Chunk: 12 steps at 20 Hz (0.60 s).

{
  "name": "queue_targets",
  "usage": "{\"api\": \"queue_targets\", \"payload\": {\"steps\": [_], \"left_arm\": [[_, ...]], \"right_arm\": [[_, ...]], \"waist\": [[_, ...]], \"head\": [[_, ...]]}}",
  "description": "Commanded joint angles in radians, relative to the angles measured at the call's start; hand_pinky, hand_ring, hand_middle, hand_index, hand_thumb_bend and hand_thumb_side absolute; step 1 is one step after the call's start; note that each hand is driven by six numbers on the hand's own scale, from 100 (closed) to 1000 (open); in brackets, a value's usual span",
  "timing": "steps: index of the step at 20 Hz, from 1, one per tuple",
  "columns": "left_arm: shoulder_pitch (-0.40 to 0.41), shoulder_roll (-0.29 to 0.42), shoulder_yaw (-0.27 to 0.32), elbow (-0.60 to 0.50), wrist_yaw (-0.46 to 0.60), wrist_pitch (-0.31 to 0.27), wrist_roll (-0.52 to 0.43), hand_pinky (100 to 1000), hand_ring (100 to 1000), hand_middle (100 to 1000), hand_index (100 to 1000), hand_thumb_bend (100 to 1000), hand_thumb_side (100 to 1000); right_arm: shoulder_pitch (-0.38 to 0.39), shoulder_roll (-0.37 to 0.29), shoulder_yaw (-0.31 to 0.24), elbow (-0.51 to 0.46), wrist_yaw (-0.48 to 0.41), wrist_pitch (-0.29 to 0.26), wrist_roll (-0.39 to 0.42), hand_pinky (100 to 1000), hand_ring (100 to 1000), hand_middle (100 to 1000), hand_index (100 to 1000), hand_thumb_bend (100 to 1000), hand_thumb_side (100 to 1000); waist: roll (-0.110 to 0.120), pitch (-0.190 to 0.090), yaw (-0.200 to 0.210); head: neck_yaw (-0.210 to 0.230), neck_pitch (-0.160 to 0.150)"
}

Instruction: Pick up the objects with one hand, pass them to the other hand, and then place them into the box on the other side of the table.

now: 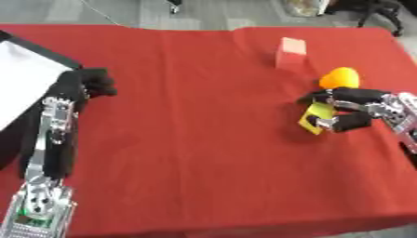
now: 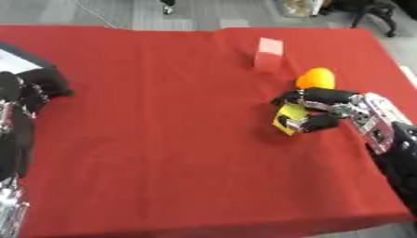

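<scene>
1. Over at about 3 o'clock on the red table (image 1: 195, 139), my right hand (image 1: 358, 109) has its fingers and thumb curled round a small yellow object (image 1: 316, 117). Looks to me like the pickup step, with the grab just closing; I can't tell if the piece is off the cloth yet.

2. Just beside that hand, toward 1 o'clock, sits an orange object (image 1: 339, 77), close to the fingers but maybe not touching. Further up around 12 to 1 o'clock there's a pink block (image 1: 291, 52), well apart from the hand.

3. My left hand (image 1: 91, 83) is over at 9 o'clock, fingers curled, holding nothing as far as I can see. It's right next to the white box (image 1: 24, 74) at the table's 9 to 10 o'clock edge.

4. Next move, I reckon: lift the yellow piece clear, bring both hands toward the middle, and get the left hand opened up to take the handoff. The orange one sits close, so I'd lift straight up to avoid knocking it.
</scene>
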Motion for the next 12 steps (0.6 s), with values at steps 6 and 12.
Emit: {"api": "queue_targets", "payload": {"steps": [6, 12], "left_arm": [[-0.01, 0.013, -0.003, -0.012, 0.003, -0.001, -0.001, 757, 604, 593, 735, 324, 1000], [-0.01, 0.013, -0.003, -0.011, 0.003, -0.001, -0.001, 757, 604, 593, 734, 324, 1000]], "right_arm": [[-0.009, -0.043, -0.008, -0.019, 0.036, -0.014, -0.012, 727, 693, 783, 914, 100, 633], [-0.011, -0.044, -0.014, -0.034, 0.047, -0.011, -0.065, 523, 477, 589, 746, 100, 314]], "waist": [[-0.001, -0.014, 0.001], [-0.001, -0.014, 0.0]], "head": [[0.001, -0.002], [0.001, -0.002]]}}
